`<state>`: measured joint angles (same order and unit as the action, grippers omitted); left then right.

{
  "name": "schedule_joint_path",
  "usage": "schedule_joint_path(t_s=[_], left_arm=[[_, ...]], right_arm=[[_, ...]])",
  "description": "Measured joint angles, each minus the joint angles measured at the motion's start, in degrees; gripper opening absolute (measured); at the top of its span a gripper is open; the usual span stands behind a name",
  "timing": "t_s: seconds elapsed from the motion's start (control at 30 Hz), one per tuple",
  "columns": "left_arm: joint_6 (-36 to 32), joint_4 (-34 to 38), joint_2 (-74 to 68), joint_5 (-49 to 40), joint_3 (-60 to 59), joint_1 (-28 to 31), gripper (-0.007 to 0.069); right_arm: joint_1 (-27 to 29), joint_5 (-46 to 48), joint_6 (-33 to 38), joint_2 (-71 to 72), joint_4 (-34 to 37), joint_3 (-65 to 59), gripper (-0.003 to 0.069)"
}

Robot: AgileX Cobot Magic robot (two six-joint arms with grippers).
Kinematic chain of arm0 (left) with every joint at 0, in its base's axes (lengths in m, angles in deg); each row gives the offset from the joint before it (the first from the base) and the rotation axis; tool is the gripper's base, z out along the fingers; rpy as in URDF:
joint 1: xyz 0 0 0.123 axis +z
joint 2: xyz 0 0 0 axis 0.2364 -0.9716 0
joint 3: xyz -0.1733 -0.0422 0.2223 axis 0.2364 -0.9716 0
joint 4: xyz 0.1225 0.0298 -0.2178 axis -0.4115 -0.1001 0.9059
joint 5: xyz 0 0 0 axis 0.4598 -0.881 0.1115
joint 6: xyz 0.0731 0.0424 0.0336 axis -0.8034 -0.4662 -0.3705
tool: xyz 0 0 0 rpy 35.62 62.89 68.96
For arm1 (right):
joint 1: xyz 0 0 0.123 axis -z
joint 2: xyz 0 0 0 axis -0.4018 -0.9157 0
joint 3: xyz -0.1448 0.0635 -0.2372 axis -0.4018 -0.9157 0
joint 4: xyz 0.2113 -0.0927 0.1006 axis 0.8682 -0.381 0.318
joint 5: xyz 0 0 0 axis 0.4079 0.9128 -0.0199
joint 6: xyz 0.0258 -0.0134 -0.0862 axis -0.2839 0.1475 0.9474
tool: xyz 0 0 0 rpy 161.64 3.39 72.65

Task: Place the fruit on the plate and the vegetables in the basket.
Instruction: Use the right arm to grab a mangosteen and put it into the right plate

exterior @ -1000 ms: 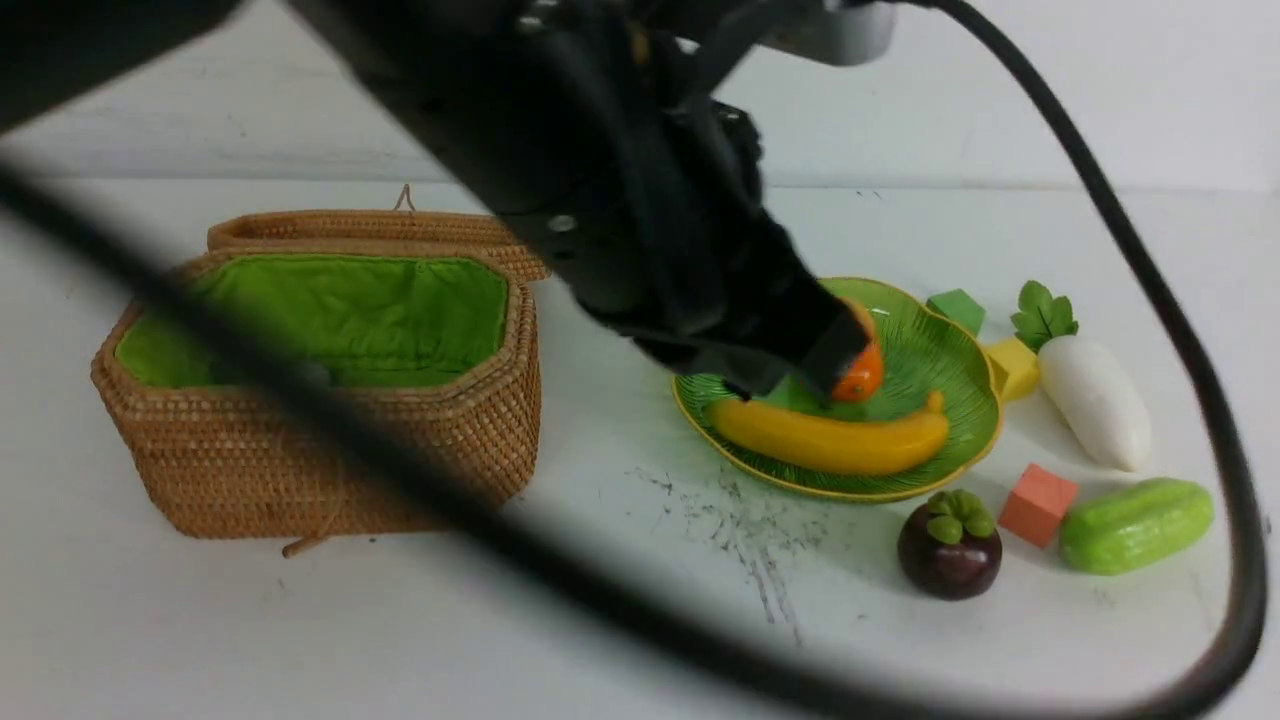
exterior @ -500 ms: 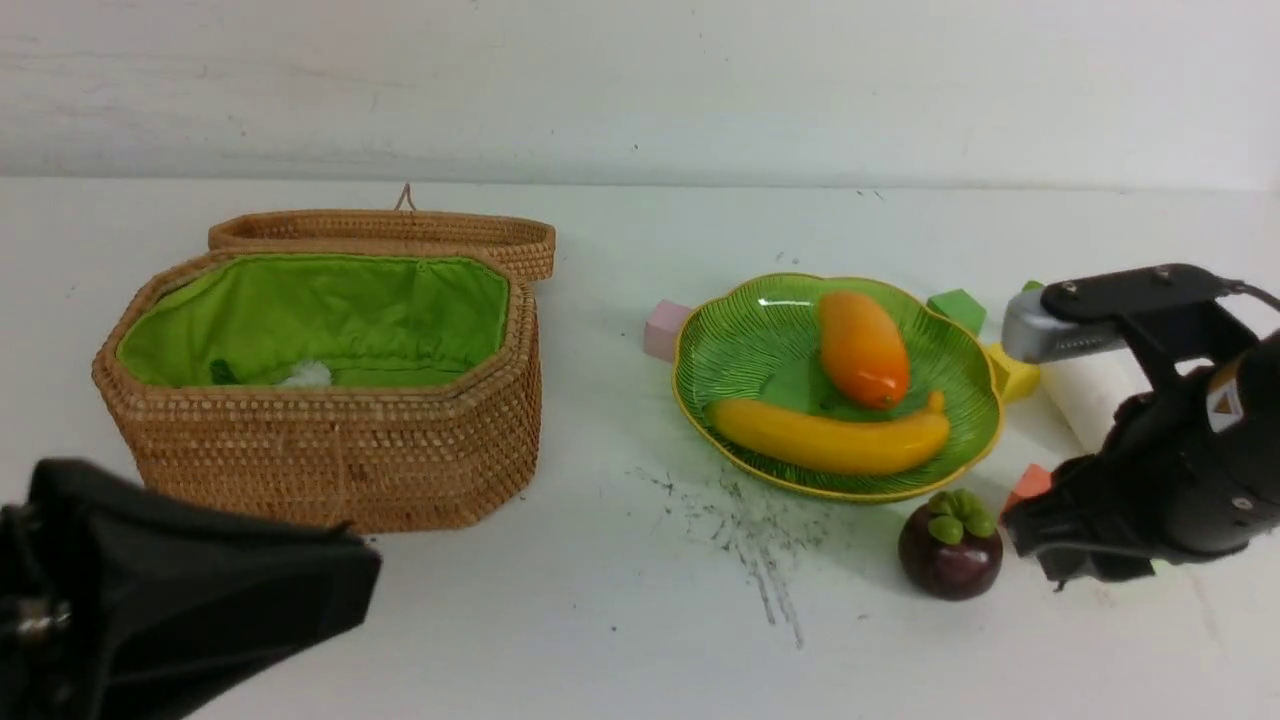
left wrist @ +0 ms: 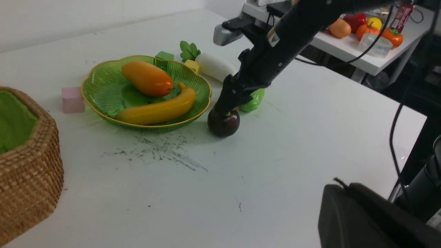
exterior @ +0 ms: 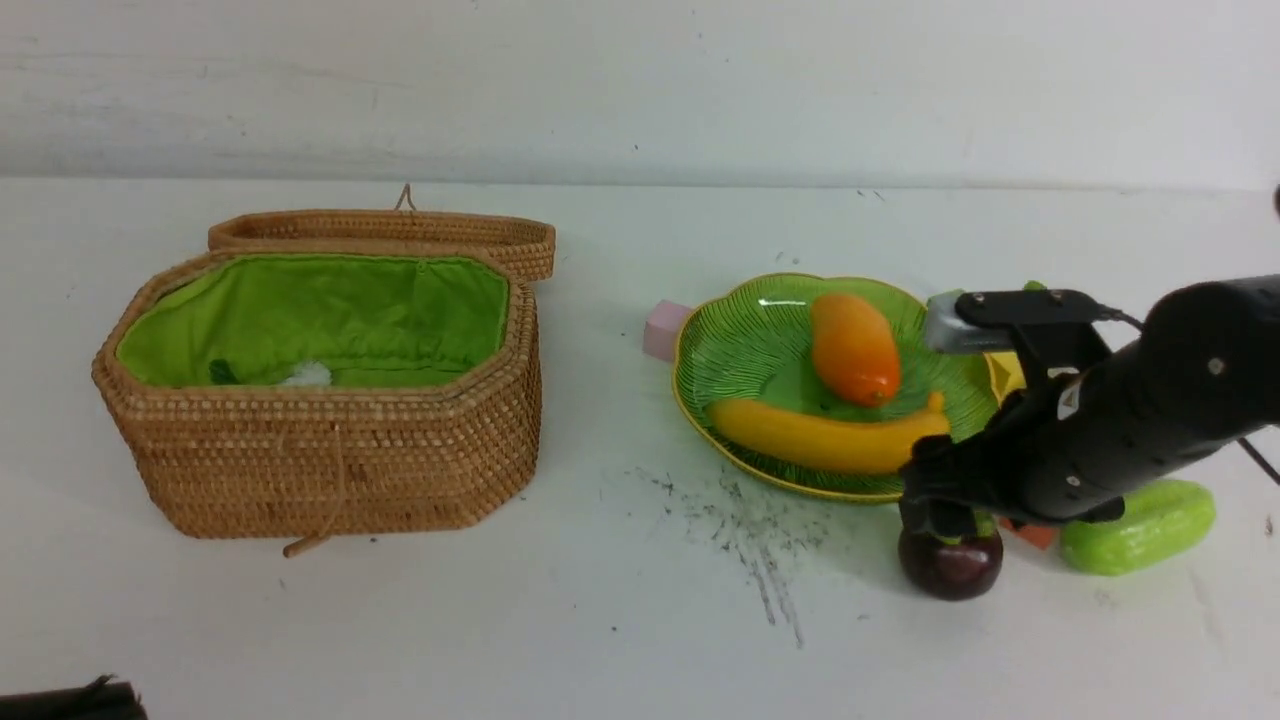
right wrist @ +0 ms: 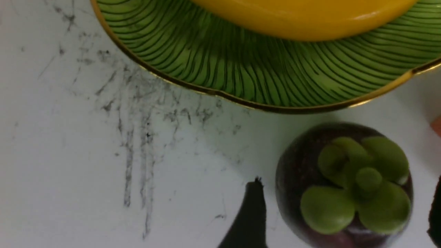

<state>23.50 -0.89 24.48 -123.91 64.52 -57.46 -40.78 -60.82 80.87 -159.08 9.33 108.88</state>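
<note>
The right gripper (exterior: 942,522) is spread open, pointing down over the mangosteen (exterior: 950,575). In the right wrist view one finger (right wrist: 249,217) stands just beside the fruit with a thin gap, and the other shows at the opposite side, so the fingers straddle it without clamping it. The mangosteen sits on the table (exterior: 600,620), in its right half toward the near edge, just outside the near rim of the plate (exterior: 745,345).

On the plate lie the banana (exterior: 830,440), along the near side, and the mango (exterior: 853,348) behind it, its tip just short of the banana. Toward the table's right edge, just past the gripper, lies the cucumber (exterior: 1140,525), with an orange cube (exterior: 1035,537) between it and the mangosteen. Behind the arm are the radish (left wrist: 215,65), a yellow cube (left wrist: 192,65) and a green cube (left wrist: 164,55). A pink cube (exterior: 665,330) sits beside the plate's left rim.

The basket (exterior: 330,460) stands in the table's left half, its lid (exterior: 380,230) folded back. Something white and green lies low in the lining; what it is cannot be told.

The left gripper is closed. The left arm (exterior: 65,700) shows only as a dark scrap at the near left corner.
</note>
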Motion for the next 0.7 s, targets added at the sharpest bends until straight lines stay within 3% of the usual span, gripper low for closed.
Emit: schedule_joint_path(t_s=[0.7], left_arm=[[0.0,1.4,0.0,1.8,-0.9,0.0,-0.0013]], right_arm=[[0.0,-2.6,0.4,-7.9,-1.3,1.3,0.0576]])
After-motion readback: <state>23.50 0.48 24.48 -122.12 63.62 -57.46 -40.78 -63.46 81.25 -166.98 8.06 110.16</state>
